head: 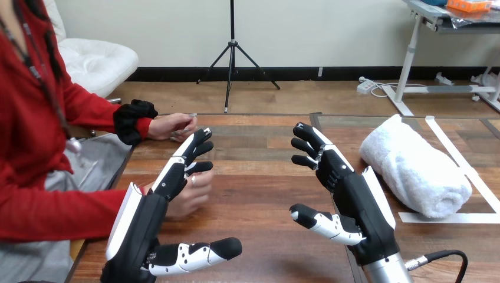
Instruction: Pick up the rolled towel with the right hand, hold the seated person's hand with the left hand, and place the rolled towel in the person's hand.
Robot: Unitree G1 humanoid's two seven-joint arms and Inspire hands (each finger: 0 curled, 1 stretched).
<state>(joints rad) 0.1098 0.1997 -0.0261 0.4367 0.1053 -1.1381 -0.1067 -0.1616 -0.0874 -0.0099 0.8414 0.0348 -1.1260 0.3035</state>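
Rolled towel [415, 171]: laid on its side on the desk [259, 194] at the right, inside a corner marked out with white tape [460, 217]. It is touched by nothing. The spot is judged to be a fixed start place within the right arm's reach.
Right hand [359, 203]: held above the desk to the left of the towel and apart from it. Its fingers are spread and straight, the thumb is set out to the side, and nothing is grasped. The opened pose is judged to be readied for closing round the roll.
Left hand [144, 227]: raised at the desk's left edge, fingers extended and released, nothing gripped. It is placed in front of the person's nearer hand [197, 194], so contact between the two cannot be told.
Person's nearer hand: rested loosely curled at the desk's left edge, partly hidden by the robot's fingers, presumably offered there to be held.
Person's farther hand [171, 125]: kept at the desk's far left edge, well apart from the towel.
Step judged: neither the pick nor the hold is yet made.
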